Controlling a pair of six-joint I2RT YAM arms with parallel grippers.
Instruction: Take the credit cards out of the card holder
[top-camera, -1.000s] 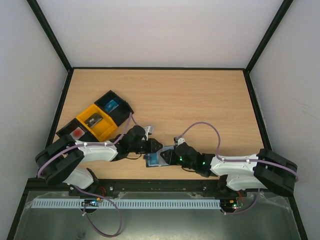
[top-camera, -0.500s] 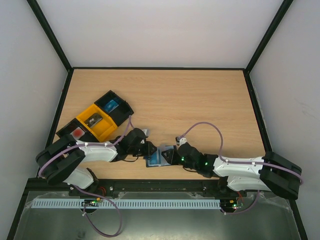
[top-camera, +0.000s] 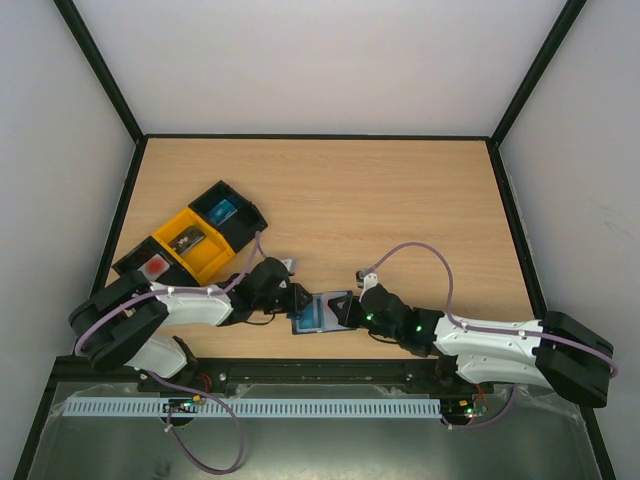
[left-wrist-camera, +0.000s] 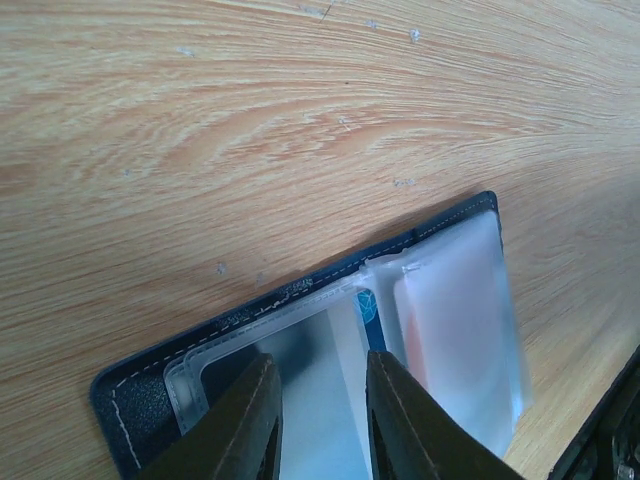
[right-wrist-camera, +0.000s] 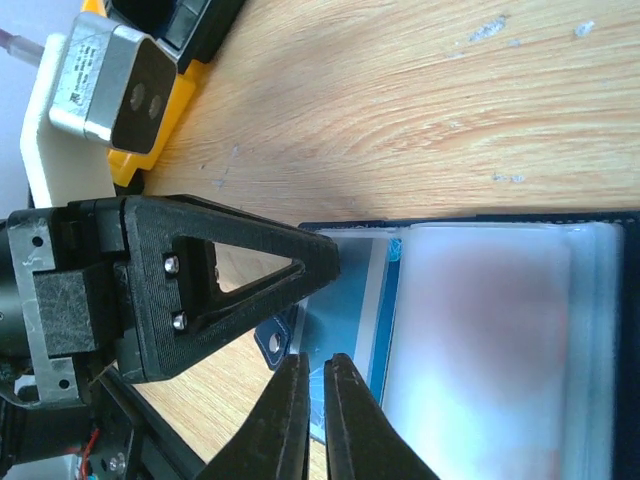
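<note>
**At the table's near edge, the left gripper sits at the open card holder, the right one above it**

Over on the left of the table (top-camera: 380, 200), three open trays lie in a slanted row. The first is a black tray (top-camera: 130, 262) with something red in it. Next is a yellow tray (top-camera: 205, 265) holding a greyish object, then a second black tray (top-camera: 245, 212) with something blue inside.

Just right of them, the left arm (top-camera: 190, 300) reaches low across the wood. The left gripper (left-wrist-camera: 320, 420) has its jaws at a narrow gap. Both tips rest on the left panel of the card holder (top-camera: 322, 313), with nothing visibly clamped between them.

The card holder lies open and flat on the table near the front edge, between the two grippers. Its navy stitched border frames a clear sleeve (left-wrist-camera: 460, 300). A light-blue card (right-wrist-camera: 345, 300) sits in the left panel, and a pinkish-red card (left-wrist-camera: 415, 340) shows blurred through the plastic beside it. Both cards are in their slots.

From the right, the right gripper (right-wrist-camera: 318, 420) comes in low, its fingers almost together with only a slit between them. The light-blue card's edge runs right up to that slit, but I cannot tell whether it is pinched. The right arm (top-camera: 500, 340) stretches away behind it along the near edge.
</note>
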